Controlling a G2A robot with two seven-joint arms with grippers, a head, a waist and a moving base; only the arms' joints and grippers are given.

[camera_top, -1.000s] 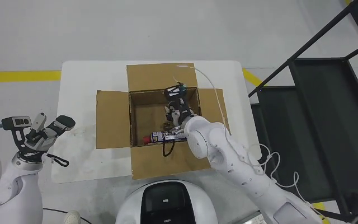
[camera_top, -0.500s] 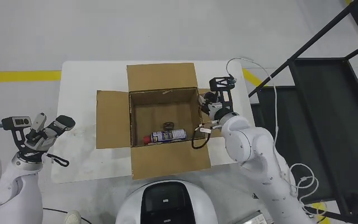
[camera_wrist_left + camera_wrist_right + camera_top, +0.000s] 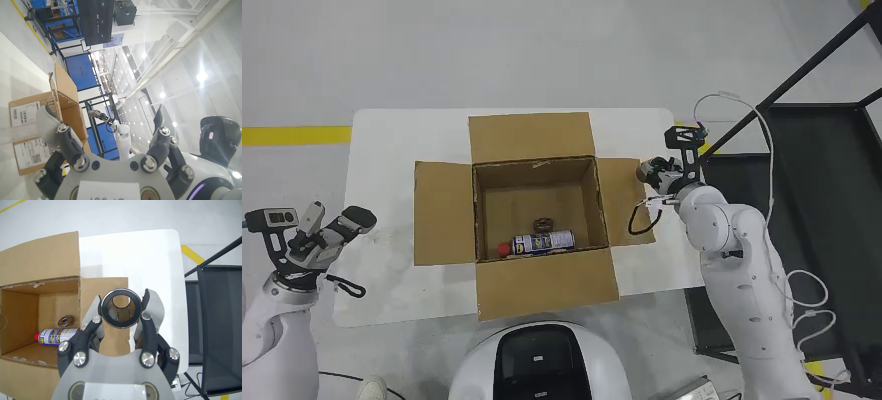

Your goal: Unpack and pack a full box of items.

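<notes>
L claw (image 3: 334,225) hangs off the counter's left edge, fingers spread, nothing in it. Prob. parked there so it stays clear of the work.

Brown cardboard box (image 3: 442,228) sits mid white counter (image 3: 392,150), all four flaps folded out flat, which gives open access from above. On the box floor, near the front wall, lies a blue-and-yellow spray can w/ red cap (image 3: 542,241) on its side. A small grey metal flange ring (image 3: 543,223) lies flat just behind it.

R claw (image 3: 122,306) is clamped on a black-rimmed steel cylinder sleeve (image 3: 117,315), pads on its round sides, bore facing the wrist cam. It's held over the right flap's outer edge, near the counter's right edge. Looks like the unpack phase, w/ the bare strip by that edge the likely drop spot.
</notes>
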